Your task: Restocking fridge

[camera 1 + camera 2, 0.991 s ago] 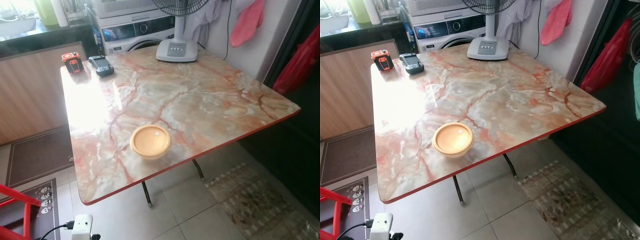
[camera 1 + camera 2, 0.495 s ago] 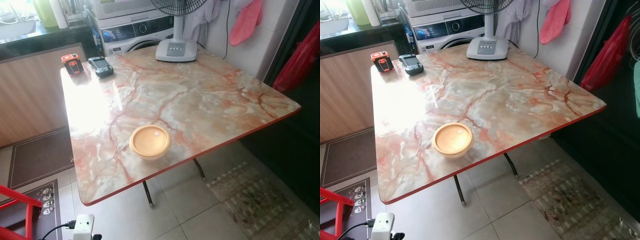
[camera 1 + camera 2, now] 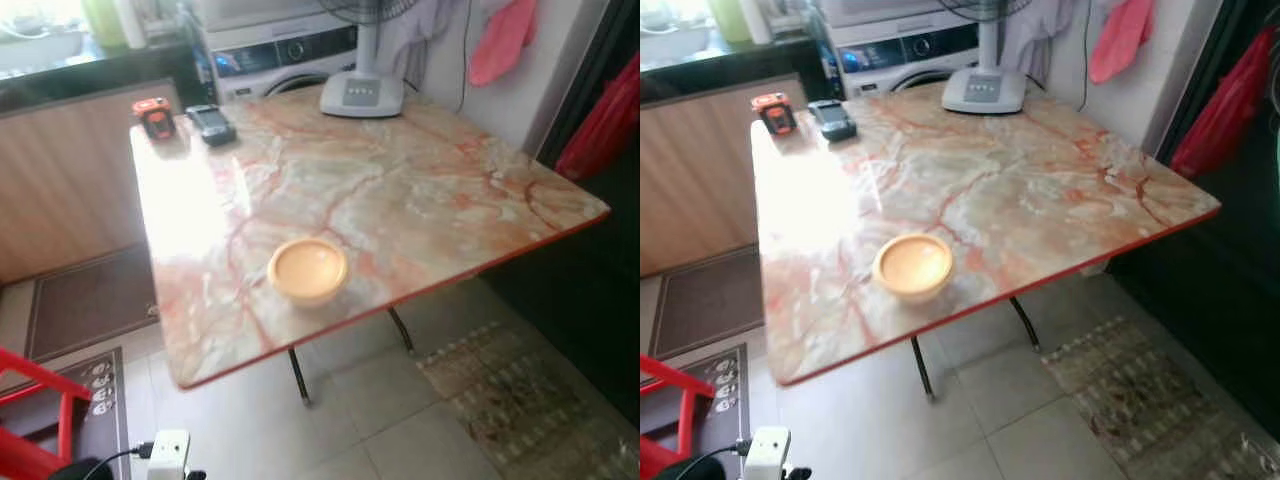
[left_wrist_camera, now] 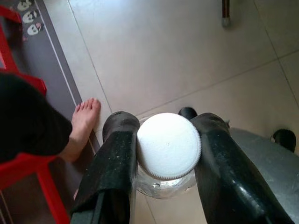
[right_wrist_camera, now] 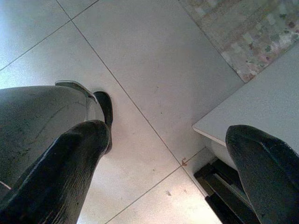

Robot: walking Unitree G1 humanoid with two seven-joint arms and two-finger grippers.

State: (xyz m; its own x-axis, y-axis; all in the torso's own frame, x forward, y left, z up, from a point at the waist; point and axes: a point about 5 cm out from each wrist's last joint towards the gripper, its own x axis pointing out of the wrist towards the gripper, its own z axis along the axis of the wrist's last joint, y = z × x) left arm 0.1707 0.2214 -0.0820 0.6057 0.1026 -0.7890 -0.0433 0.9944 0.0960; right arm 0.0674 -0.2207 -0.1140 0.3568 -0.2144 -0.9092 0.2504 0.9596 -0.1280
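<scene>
Red-veined marble table [image 3: 400,190], orange bowl [image 3: 307,270]

I'm looking at a home kitchen-laundry corner: marble-pattern tabletop [image 3: 400,200] mid-frame, washing machine [image 3: 285,60] and fan base [image 3: 362,93] along the top, tiled floor [image 3: 400,440] below.

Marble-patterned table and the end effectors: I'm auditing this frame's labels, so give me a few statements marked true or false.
1. A round orange lidded container sits on the marble-patterned table. True.
2. The left end effector is open. False: it is shut on a clear jar with a white ribbed lid.
3. The right end effector is open above floor tiles. True.
4. The white fan base stands on the floor. False: it stands on the table.
</scene>
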